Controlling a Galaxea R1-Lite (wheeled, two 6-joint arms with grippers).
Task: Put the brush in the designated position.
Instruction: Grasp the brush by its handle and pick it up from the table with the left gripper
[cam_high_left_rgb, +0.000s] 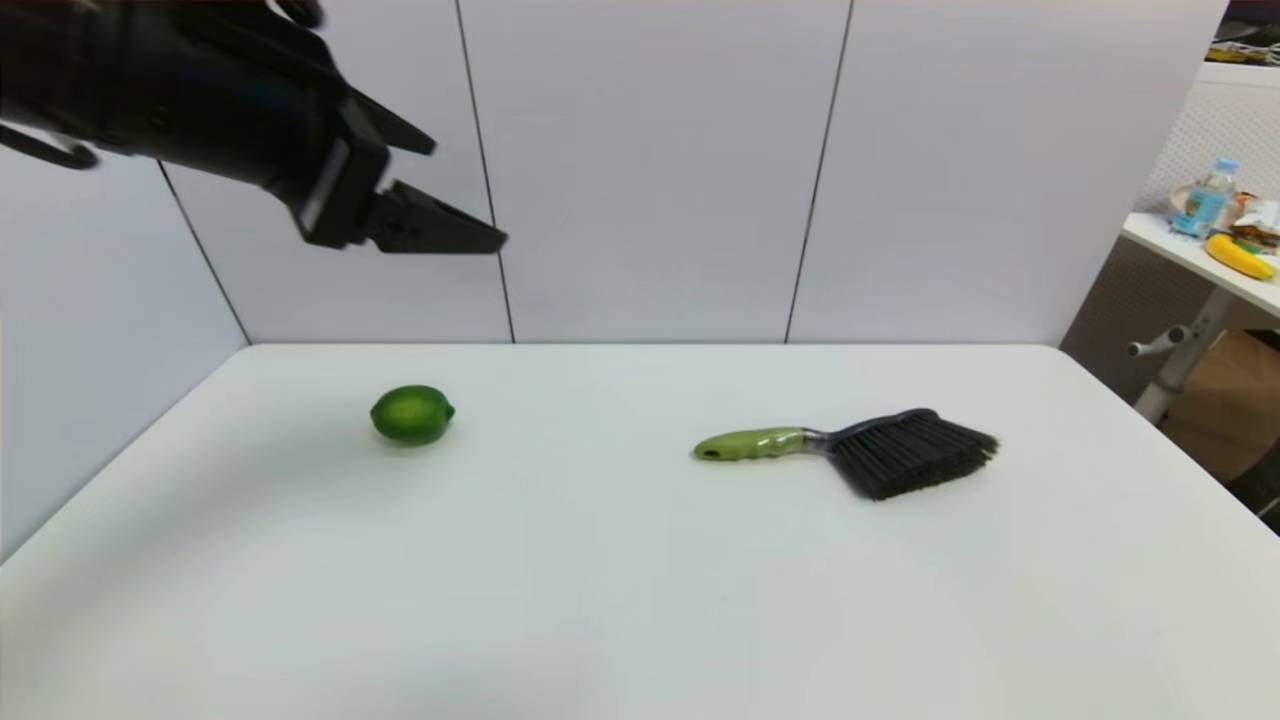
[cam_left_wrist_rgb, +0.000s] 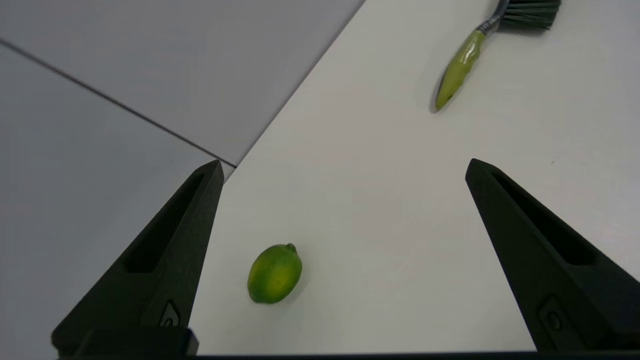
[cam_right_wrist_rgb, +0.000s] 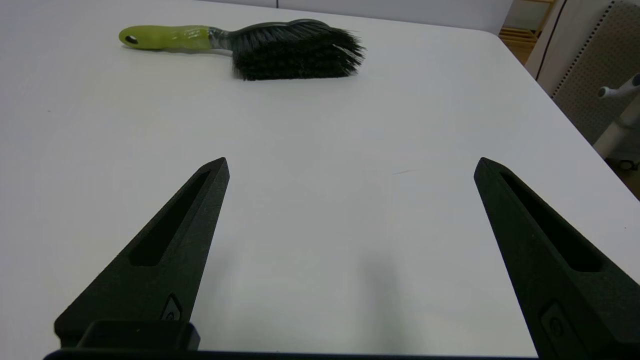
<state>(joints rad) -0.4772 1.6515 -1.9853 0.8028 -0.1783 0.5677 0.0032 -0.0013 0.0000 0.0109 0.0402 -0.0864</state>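
Observation:
The brush (cam_high_left_rgb: 850, 450) lies flat on the white table (cam_high_left_rgb: 640, 600), right of centre, its lime-green handle (cam_high_left_rgb: 750, 444) pointing left and its black bristles (cam_high_left_rgb: 912, 452) to the right. It also shows in the left wrist view as the brush (cam_left_wrist_rgb: 467, 60) and in the right wrist view as the brush (cam_right_wrist_rgb: 260, 42). My left gripper (cam_high_left_rgb: 470, 195) hangs open high above the table's far left, well away from the brush, with nothing between its fingers (cam_left_wrist_rgb: 165, 265). My right gripper (cam_right_wrist_rgb: 350, 165) is open and empty, low over the near right table, short of the brush.
A round green lime (cam_high_left_rgb: 412, 414) rests on the table's left half, below my left gripper, and shows as the lime (cam_left_wrist_rgb: 275, 273) in the left wrist view. Grey wall panels (cam_high_left_rgb: 650, 170) close the back. A side table with a bottle (cam_high_left_rgb: 1208, 195) and banana (cam_high_left_rgb: 1240, 257) stands far right.

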